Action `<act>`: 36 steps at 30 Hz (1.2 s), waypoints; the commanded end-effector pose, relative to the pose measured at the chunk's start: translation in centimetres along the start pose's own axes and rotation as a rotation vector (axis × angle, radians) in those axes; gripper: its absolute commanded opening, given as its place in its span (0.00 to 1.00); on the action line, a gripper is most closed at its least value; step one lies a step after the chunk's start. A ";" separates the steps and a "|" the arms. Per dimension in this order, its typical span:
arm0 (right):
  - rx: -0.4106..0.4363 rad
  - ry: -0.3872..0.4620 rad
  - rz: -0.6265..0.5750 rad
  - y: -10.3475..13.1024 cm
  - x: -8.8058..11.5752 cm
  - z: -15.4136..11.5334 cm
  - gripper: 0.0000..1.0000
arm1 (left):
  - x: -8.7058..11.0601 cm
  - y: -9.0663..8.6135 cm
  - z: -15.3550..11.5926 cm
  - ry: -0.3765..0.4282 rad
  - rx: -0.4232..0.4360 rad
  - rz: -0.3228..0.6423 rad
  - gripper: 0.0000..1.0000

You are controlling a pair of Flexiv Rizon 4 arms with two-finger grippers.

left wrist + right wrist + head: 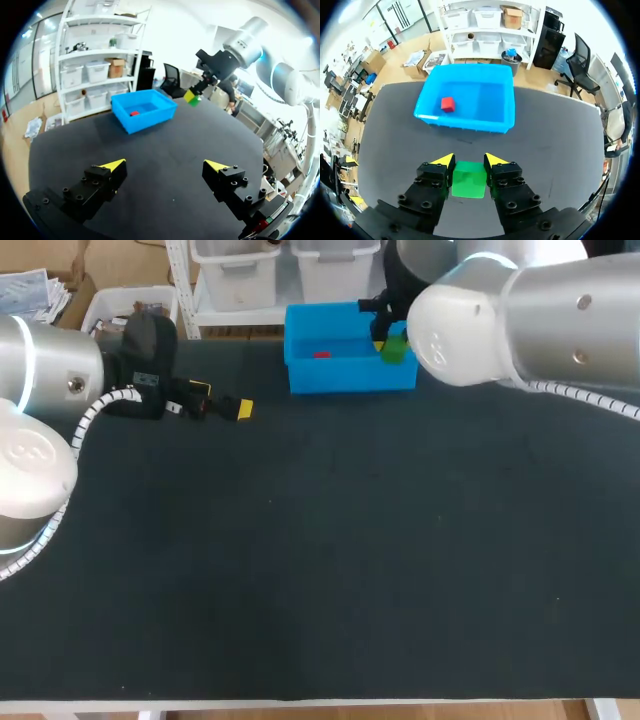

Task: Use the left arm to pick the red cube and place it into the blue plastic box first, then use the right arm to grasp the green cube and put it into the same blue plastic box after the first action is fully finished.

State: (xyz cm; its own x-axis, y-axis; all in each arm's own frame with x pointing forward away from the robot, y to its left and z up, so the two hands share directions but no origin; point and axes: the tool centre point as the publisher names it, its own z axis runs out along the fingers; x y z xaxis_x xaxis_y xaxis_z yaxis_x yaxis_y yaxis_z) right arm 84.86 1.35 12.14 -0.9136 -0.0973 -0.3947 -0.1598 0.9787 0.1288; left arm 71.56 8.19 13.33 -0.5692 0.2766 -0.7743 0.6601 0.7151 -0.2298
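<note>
The red cube (321,354) lies inside the blue box (350,377), so the first job looks done. The box sits at the far edge of the worktop (320,570), at about 12 o'clock, and its long side runs from 9 o'clock to 3 o'clock.

The right hand (465,161) grips the green cube (469,179) from two sides, one finger on each flat face. It holds the cube up in the air, off the worktop. From above, the cube is at the box's 3 o'clock end, close to the rim. From the right wrist, the box lies straight ahead of the fingers, open side up, and the red cube is in the half further from the hand's own arm.

I think the right hand has to carry the cube a little more toward 9 o'clock, over the open middle of the box, and then let go. If it drops too soon, the cube could hit the rim and bounce out.

The left hand (222,398) is open and holds nothing. It is high above the worktop at about 10 o'clock, well apart from the box
</note>
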 end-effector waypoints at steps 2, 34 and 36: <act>0.029 -0.010 -0.038 0.1 -1.7 1.6 0.00 | 0.2 0.2 -0.1 -0.010 0.007 0.003 1.00; -0.006 -0.155 -0.012 -1.9 -13.1 8.2 0.00 | 0.2 0.2 -0.1 -0.010 0.007 0.003 1.00; -0.008 -0.150 -0.011 -2.0 -13.2 8.4 0.00 | 0.2 0.2 -0.1 -0.010 0.007 0.003 1.00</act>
State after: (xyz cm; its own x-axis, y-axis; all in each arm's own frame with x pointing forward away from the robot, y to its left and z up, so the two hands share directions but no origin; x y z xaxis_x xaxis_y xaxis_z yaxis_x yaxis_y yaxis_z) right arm 98.44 1.88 9.58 -0.8288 -0.0709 -0.5551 -0.1683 0.9776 0.1264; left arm 71.56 8.19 13.33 -0.5693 0.2766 -0.7742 0.6600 0.7152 -0.2298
